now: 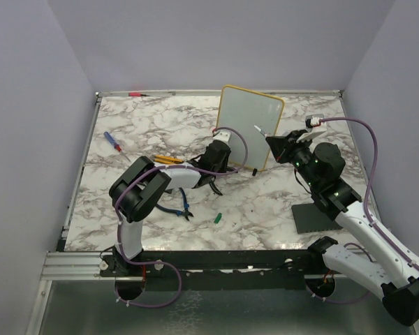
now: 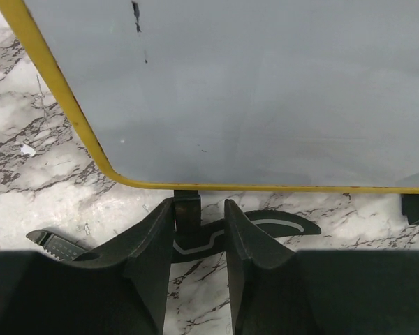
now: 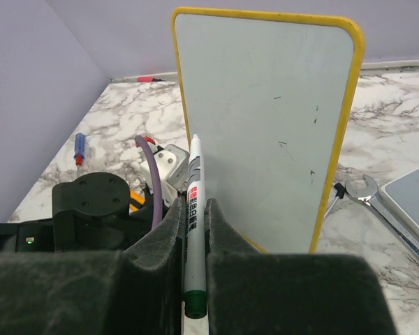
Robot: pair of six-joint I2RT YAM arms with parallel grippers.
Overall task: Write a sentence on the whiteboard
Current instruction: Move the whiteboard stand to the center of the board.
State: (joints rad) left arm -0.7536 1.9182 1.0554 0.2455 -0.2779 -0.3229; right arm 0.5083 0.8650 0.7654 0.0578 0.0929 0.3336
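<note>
Pale lilac walls box in a white-and-grey marbled counter (image 1: 146,125). On it lie a blue-handled screwdriver (image 1: 113,142), a small green cap (image 1: 218,218) and a flat dark grey pad (image 1: 314,216). Toward the back the small yellow-rimmed whiteboard (image 1: 250,125) stands upright, with both arms close to it.

From the left wrist, the left claw (image 2: 200,204) is released, its jaws either side of the board's black foot (image 2: 187,209) without pinching it.

From the right wrist, the right claw (image 3: 194,202) is clenched on a white marker pen (image 3: 194,164), tip up near the board; I can't tell if it touches. The face carries only stray specks, no words.

My worry is that pen pressure shoves or tips the unbraced board on that slick marble, or twists the pen in its grip.
</note>
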